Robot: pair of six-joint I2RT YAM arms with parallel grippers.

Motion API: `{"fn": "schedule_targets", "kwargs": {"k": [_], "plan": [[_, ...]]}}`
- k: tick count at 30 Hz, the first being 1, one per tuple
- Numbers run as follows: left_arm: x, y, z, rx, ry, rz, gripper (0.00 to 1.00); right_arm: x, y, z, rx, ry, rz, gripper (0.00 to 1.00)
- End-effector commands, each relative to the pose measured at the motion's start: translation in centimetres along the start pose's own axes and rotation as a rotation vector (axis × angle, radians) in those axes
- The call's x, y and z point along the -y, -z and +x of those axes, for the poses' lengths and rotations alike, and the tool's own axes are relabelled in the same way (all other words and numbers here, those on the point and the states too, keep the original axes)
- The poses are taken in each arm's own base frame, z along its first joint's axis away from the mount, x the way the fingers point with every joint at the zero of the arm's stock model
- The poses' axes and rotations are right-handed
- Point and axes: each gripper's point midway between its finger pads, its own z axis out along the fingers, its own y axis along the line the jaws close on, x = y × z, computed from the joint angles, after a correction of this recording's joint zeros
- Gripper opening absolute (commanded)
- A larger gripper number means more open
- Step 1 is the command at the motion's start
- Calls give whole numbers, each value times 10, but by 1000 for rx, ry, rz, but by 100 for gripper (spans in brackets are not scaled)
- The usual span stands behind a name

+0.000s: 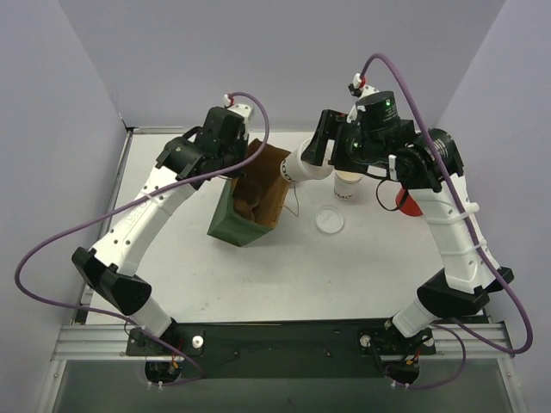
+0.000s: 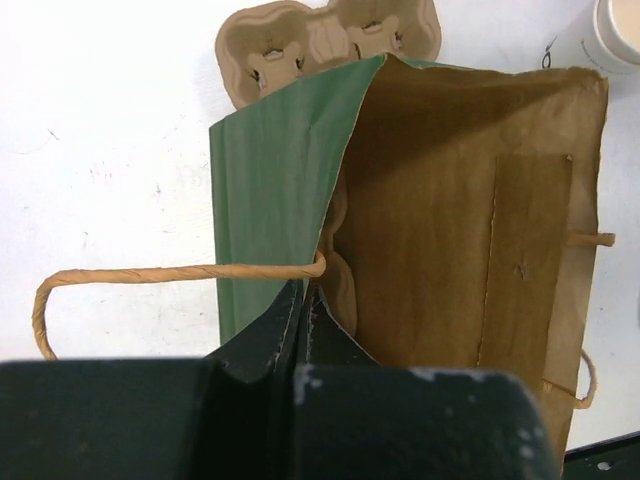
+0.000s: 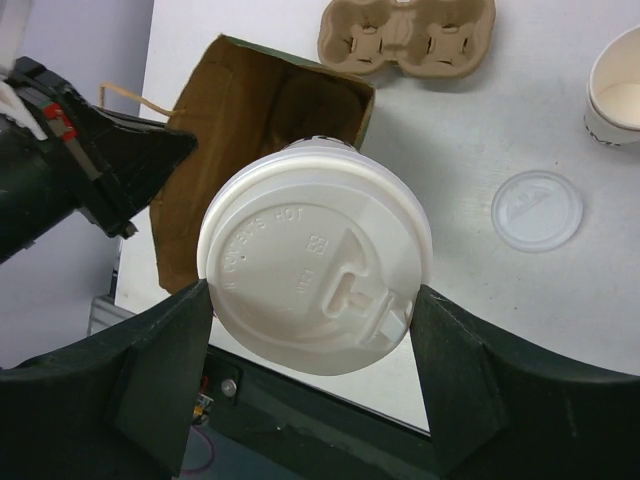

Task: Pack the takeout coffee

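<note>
My right gripper (image 3: pixel 312 300) is shut on a white lidded takeout cup (image 3: pixel 315 260) and holds it on its side in front of the open mouth of a green paper bag (image 3: pixel 260 150). In the top view this cup (image 1: pixel 303 165) is just right of the bag (image 1: pixel 250 206). A second takeout cup (image 1: pixel 348 184) stands open on the table, and its loose lid (image 1: pixel 329 219) lies nearby. My left gripper (image 2: pixel 303 295) is shut on the bag's rim (image 2: pixel 290 160) next to a twisted paper handle and holds the mouth open.
A brown pulp cup carrier (image 3: pixel 405 40) lies on the table beyond the bag, also in the left wrist view (image 2: pixel 330 40). A red cup (image 1: pixel 405 203) is partly hidden behind the right arm. The open cup (image 3: pixel 615 90) and loose lid (image 3: pixel 537 208) lie right of the bag.
</note>
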Motion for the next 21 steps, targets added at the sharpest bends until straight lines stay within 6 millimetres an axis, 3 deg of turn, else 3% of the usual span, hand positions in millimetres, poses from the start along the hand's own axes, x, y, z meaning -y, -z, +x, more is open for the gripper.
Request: {"fn": "schedule_targets", "kwargs": {"k": [1, 9, 21], "plan": [[12, -7, 6, -29, -43, -32, 0, -14, -3, -2, 0, -14, -43, 60], [25, -17, 7, -33, 25, -47, 0, -34, -33, 19, -85, -6, -69, 59], [45, -4, -11, 29, 172, 54, 0, -28, -64, 48, -186, 2, -20, 59]]}}
